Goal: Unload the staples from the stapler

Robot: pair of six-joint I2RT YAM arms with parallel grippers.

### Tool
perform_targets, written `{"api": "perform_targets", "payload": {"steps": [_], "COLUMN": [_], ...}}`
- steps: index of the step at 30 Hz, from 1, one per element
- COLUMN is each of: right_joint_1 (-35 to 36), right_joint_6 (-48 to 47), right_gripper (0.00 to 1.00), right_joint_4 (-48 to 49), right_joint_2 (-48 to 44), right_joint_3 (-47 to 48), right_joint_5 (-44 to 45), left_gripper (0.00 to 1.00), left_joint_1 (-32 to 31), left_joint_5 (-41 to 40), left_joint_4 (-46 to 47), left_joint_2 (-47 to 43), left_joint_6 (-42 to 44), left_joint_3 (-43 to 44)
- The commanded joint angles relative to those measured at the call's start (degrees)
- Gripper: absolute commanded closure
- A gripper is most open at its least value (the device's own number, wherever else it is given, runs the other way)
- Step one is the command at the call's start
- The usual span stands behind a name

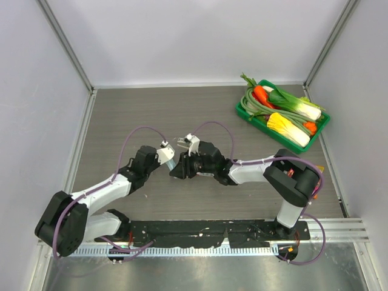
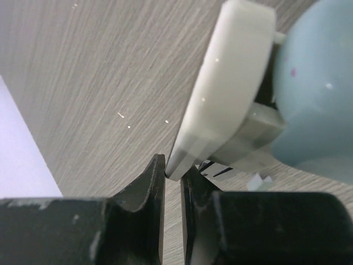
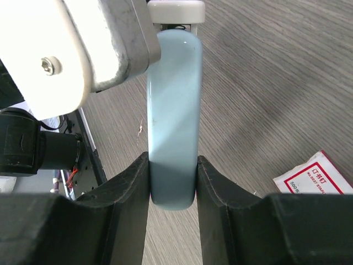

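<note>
Pincers from both arms meet over the middle of the grey wood-grain table, sharing the small oblong pale blue-grey plastic stapler. The right gripper is clamped across the stapler's rounded blue top near one end. Its black fingers press flat on either flank, which looks meant to steady the body. The left gripper is nearly closed, pinching only the thin tip of the stapler's white underside plate. Dark metal shows in the gap between that plate and the blue top. Such opposed holds suggest the aim is to hinge base and top apart so that the staple channel is exposed. Whether any staples are inside cannot be told. The nip on the white tip is shallow and could slip. A small red-and-white cardboard box lies flat on the table nearby, untouched.
</note>
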Motion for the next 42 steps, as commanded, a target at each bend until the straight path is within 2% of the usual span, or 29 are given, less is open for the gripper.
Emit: {"api": "perform_targets", "payload": {"steps": [1,5,7,9,10,11,13,14,17,20,23,24,25,26,28,33,35,38,42], "right_joint_1": [0.29,0.29,0.29,0.38,0.29,0.29,0.29,0.29,0.29,0.2,0.29,0.38,0.29,0.38,0.38,0.38,0.73,1.25,2.22], "right_joint_6": [-0.78,-1.04,-0.34,0.28,0.71,0.72,-0.16,-0.51,-1.83,-3.15,-4.9,-5.26,-5.69,-7.0,-8.33,-12.37,-14.04,-17.12,-20.9], "right_gripper": [0.99,0.99,0.99,0.99,0.99,0.99,0.99,0.99,0.99,0.99,0.99,0.99,0.99,0.99,0.99,0.99,0.99,0.99,0.99], "right_joint_4": [3.3,3.22,4.0,4.62,4.62,4.45,2.7,1.91,-0.99,-3.02,-4.69,-5.82,-6.45,-7.32,-10.22,-16.45,-18.39,-22.17,-31.99], "right_joint_2": [-3.17,-3.35,-3.09,-2.74,-2.39,-2.12,-1.07,-0.72,1.12,2.27,3.15,3.5,3.85,4.73,5.78,9.48,11.67,15.1,19.85], "right_joint_3": [-0.25,0.44,0.88,2.46,4.12,5.36,9.21,10.46,14.85,17.58,19.6,19.96,21.0,21.62,23.56,27.95,30.59,34.63,44.18], "right_joint_5": [-1.38,-0.77,-0.51,-0.07,0.2,0.81,1.43,2.3,3.18,3.71,4.15,4.33,4.59,4.85,5.56,6.79,8.02,9.86,13.72], "left_gripper": [1.0,1.0,1.0,0.94,0.88,0.67,0.45,0.41,0.36,0.34,0.29,0.26,0.21,0.19,0.15,0.1,0.0,0.0,0.0], "left_joint_1": [-0.7,-1.31,-1.31,-1.31,-1.31,-1.4,-1.4,-1.31,-0.52,2.89,9.57,13.5,15.8,18.18,22.67,26.89,27.43,27.87,27.87], "left_joint_5": [-7.41,-6.88,-4.61,0.81,3.2,5.58,9.98,11.39,16.93,22.37,30.01,32.21,35.97,43.67,48.21,49.28,49.28,49.19,47.09], "left_joint_4": [8.33,6.32,1.5,-7.78,-10.8,-13.87,-19.34,-21.01,-27.07,-28.58,-29.37,-29.98,-31.29,-34.61,-37.27,-37.11,-37.02,-38.24,-38.52], "left_joint_2": [0.3,-0.31,-1.45,-1.9,-2.16,-2.16,-2.86,-3.13,-3.48,-4.27,-5.41,-5.41,-5.59,-5.41,-5.06,-6.82,-6.82,-5.59,-4.62], "left_joint_6": [2.2,0.63,-1.66,-5.68,-6.76,-7.9,-11.24,-12.64,-16.08,-17.84,-18.98,-19.42,-20.21,-20.48,-20.65,-21.44,-23.45,-25.05,-25.05], "left_joint_3": [0.06,0.94,3.03,5.5,8.47,10.07,13.32,14.55,18.77,20.89,22.65,24.04,25.19,28.07,30.55,31.35,31.26,32.22,32.15]}}
